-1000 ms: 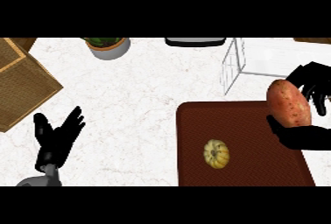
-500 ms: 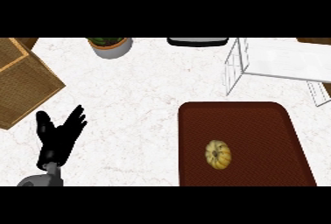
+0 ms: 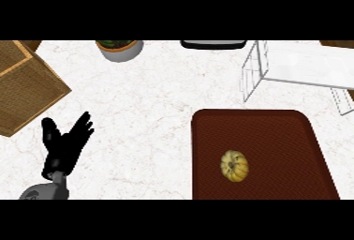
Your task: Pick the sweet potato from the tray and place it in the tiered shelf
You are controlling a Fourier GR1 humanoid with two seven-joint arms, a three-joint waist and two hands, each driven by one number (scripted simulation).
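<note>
The dark red tray (image 3: 276,136) lies at the right of the counter, with only a small yellow squash (image 3: 234,165) on it. The sweet potato shows nowhere in the head view. A white wire tiered shelf (image 3: 304,68) stands behind the tray at the upper right. My left hand (image 3: 63,149) rests open at the lower left, fingers pointing up, holding nothing. My right hand is out of the view.
Woven wooden boxes (image 3: 24,89) sit at the far left edge. A potted plant (image 3: 120,48) stands at the back centre-left, and a dark object (image 3: 213,44) sits at the back centre.
One second ago my right hand held the sweet potato above the tray's right side. Hand and sweet potato have since left the view. The left hand has stayed put.
</note>
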